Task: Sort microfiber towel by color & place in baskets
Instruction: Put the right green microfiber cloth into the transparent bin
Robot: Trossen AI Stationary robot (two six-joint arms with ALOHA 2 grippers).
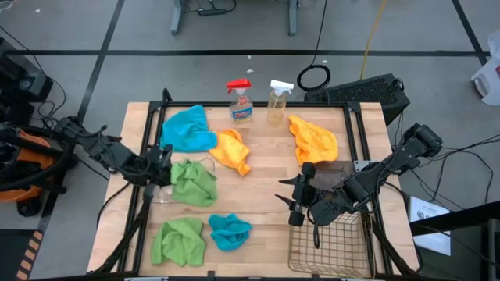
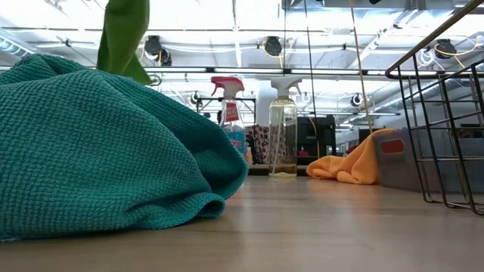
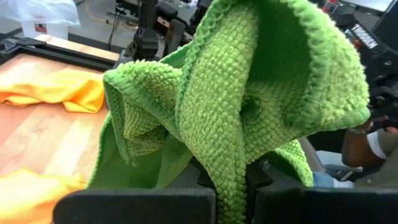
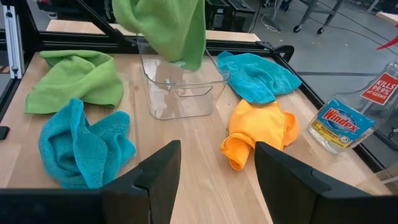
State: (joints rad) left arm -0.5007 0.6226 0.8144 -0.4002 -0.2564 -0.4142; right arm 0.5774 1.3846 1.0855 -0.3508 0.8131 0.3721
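Note:
My left gripper is shut on a bright green towel, which it holds over the clear plastic tub. The low view shows that towel hanging at the top. A second green towel and a turquoise one lie near the table's near edge. Another turquoise towel and two orange ones lie farther back. My right gripper is open and touches nothing. It hovers beside the wire-mesh basket and the dark grey bin. My left gripper pinches a thin bit of the green towel between its two fingers. The fingers come from the table's left, slanting down. The towel is lifted clear of the table, and its lower end hangs slack at the clear tub's opening.
Two spray bottles stand at the far edge between the towels. The turquoise towel fills the low view's left half. Bare wood shows in the table's middle, between the towels and the grey bin. A black frame runs along the table's sides.

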